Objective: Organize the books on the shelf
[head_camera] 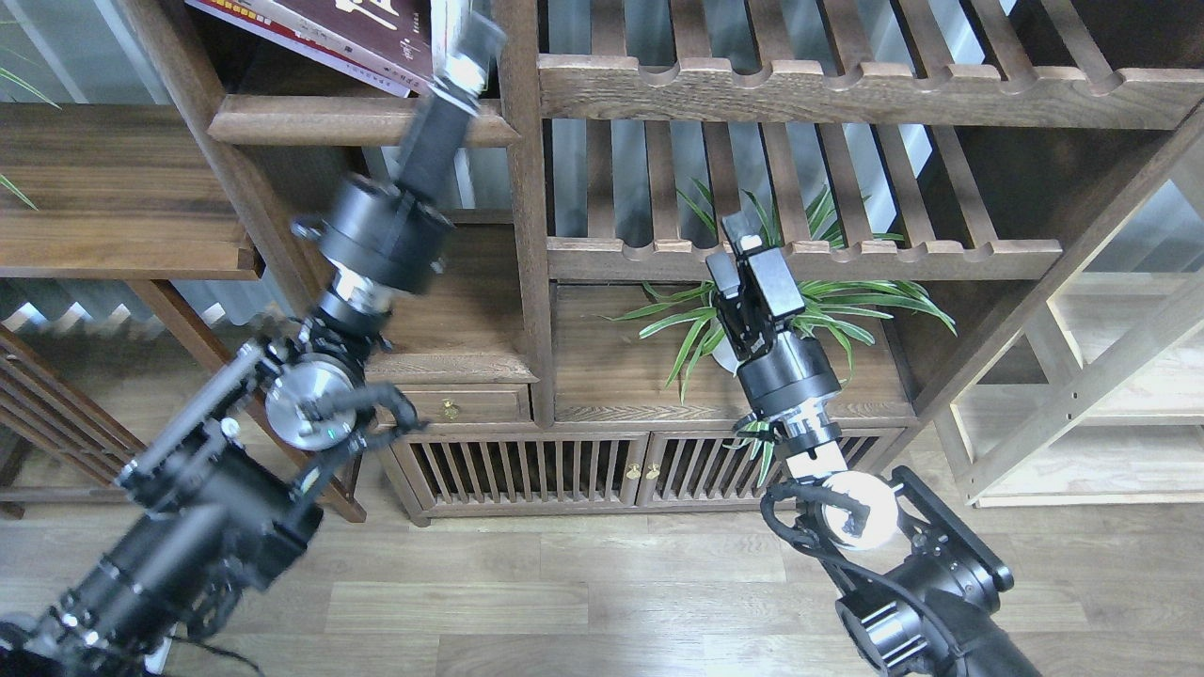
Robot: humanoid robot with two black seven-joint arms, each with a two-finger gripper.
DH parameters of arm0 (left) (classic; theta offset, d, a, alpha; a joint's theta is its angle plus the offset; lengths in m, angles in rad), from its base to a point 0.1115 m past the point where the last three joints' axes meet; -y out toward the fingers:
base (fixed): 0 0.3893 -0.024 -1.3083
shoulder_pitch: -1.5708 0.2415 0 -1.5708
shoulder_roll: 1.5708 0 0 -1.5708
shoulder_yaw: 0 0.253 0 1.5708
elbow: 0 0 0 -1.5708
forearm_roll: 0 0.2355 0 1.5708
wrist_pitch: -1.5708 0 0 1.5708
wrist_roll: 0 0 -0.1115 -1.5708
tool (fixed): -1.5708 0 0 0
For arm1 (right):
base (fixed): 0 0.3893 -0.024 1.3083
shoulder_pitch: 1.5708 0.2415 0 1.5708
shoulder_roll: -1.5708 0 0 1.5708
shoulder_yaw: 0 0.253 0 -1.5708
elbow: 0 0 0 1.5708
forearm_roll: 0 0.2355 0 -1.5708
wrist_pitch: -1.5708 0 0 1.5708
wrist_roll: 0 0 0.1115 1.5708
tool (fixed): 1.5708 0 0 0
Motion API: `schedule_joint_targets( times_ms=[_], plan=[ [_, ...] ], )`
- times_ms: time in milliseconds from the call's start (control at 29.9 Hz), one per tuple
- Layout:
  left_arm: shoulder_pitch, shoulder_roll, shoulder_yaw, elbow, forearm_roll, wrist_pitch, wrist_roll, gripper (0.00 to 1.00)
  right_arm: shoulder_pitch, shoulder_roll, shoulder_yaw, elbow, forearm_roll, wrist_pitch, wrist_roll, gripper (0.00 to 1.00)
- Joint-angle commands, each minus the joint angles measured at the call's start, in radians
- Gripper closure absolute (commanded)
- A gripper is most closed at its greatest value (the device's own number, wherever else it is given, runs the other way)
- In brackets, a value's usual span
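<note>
The books lie tilted in a stack at the top left: the maroon book [372,23] with cream characters on top, and a red edge [218,8] and a pale edge [362,73] under it. They rest on the dark-brown shelf [329,119] with a thick front lip. My left gripper [467,52] reaches up to the shelf's right end, against the thin pale upright books [450,19]. It is blurred and its fingers cannot be told apart. My right gripper [741,237] is empty in front of the plant, just below a slatted rack, and its fingers look close together.
A vertical wooden post [524,188] stands right of my left gripper. Slatted racks [800,259] with scalloped rails fill the right. A green plant [818,306] sits on the low cabinet [640,395]. A small drawer [450,406] is below the left arm's wrist.
</note>
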Motion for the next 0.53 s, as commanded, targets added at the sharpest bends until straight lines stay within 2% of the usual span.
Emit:
schedule_joint_targets(
  times_ms=[0,501],
  plan=[
    [0.038,0.0,0.067,-0.002,0.002,0.0,0.013,0.02,0.024,0.0,0.007,0.0,0.0,-0.005,-0.001,0.1],
    [0.064,0.004,0.084,-0.002,0.003,0.0,0.013,0.02,0.032,0.0,0.017,-0.001,0.0,-0.012,-0.001,0.1]
  ],
)
